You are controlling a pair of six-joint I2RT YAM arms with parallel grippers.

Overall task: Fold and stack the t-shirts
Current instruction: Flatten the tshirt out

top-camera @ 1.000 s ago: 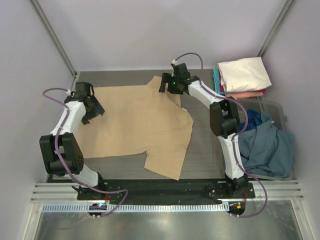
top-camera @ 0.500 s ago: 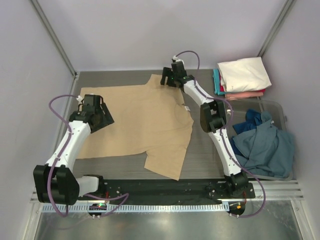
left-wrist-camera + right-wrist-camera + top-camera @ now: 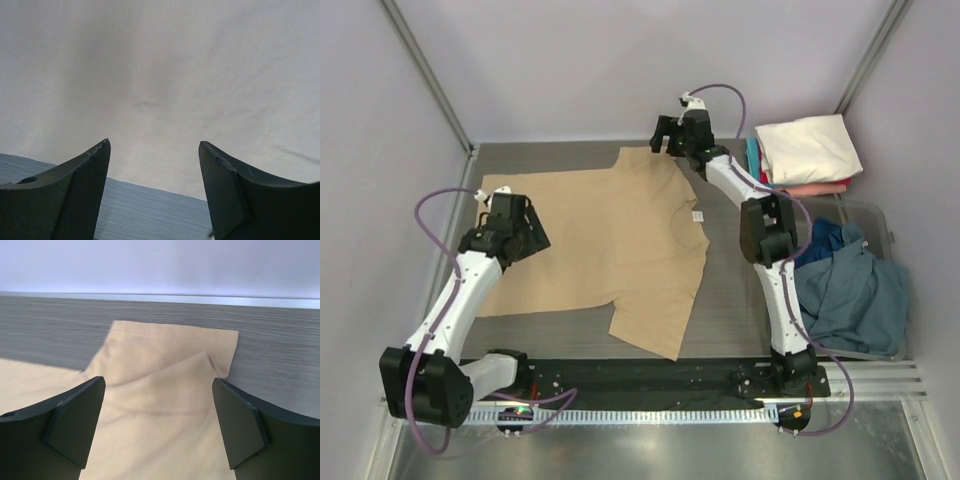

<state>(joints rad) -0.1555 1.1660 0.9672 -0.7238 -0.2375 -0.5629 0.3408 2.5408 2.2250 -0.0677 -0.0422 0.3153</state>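
Note:
The tan t-shirt (image 3: pixel 600 235) lies spread flat on the grey table, collar to the right and hem to the left. My left gripper (image 3: pixel 527 238) hovers over its left hem edge. It is open and empty, with cloth (image 3: pixel 160 75) ahead and bare table (image 3: pixel 150 210) between the fingers. My right gripper (image 3: pixel 663 138) is at the far sleeve (image 3: pixel 170 355). It is open wide, and the sleeve lies loose on the table below and beyond the fingertips (image 3: pixel 225 390).
A folded stack stands at the back right: a cream-white shirt (image 3: pixel 808 147) on top, pink (image 3: pixel 815 187) and teal (image 3: pixel 753 160) below. A clear bin (image 3: pixel 882 215) at the right holds crumpled blue shirts (image 3: pixel 850 285). Walls enclose the table on three sides.
My right gripper moved toward the far edge and opened wider; the far sleeve now lies flatter. My left arm rose a little over the hem.

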